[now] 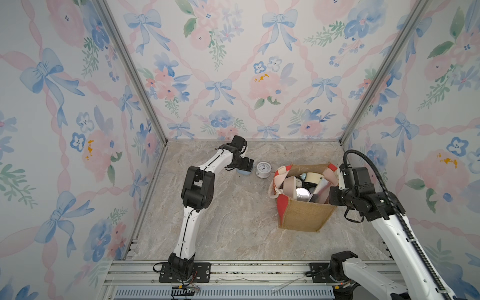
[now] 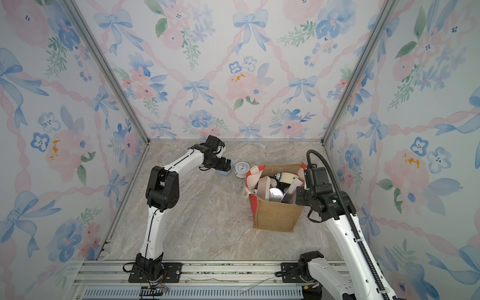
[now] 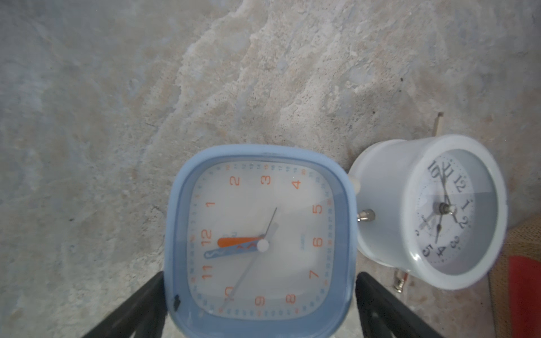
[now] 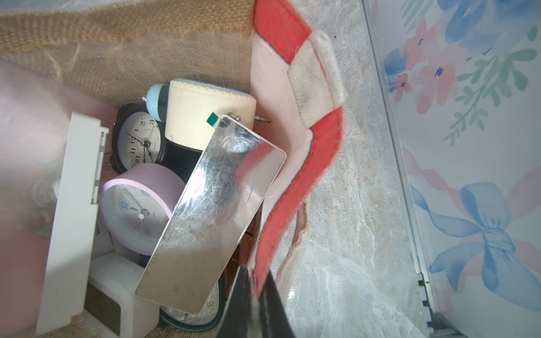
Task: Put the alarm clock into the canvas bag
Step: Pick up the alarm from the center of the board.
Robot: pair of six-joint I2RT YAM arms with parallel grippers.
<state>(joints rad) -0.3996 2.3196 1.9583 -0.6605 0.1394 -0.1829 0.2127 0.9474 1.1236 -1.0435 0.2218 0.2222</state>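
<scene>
**Entry: blue clock straddled, not yet gripped; bag pinned open**

1. Right gripper [image 4: 253, 304], lower centre of the right wrist view. My jaws are pinched shut on the red side rim of the canvas bag [image 1: 302, 217], which stands right of centre in both top views. I judge this hold keeps the mouth open.
2. Bag contents, crowded:
   - a mirror-faced slab [image 4: 213, 210] leaning across the middle
   - a lilac round clock [image 4: 137, 204]
   - a black bell clock [image 4: 140, 140]
   - a cream clock [image 4: 205, 111]
   - a white flat case [image 4: 73, 219] along the left
   - Little free room shows near the top.
3. White round alarm clock [image 1: 263, 169], on the table [image 1: 233, 220], just left of the bag's far corner.
4. Blue alarm clock [image 3: 260, 234], face up on the table, touching or nearly touching the white one. It is outside the bag.
5. Left gripper [image 1: 248, 165], centre of a top view. My jaws are spread fully, one finger on each side of the blue clock, holding nothing.

Step in hand: grasping. The next move calls for closing squarely on the blue case without nudging its neighbour, then lifting clear over the bag rim.
</scene>
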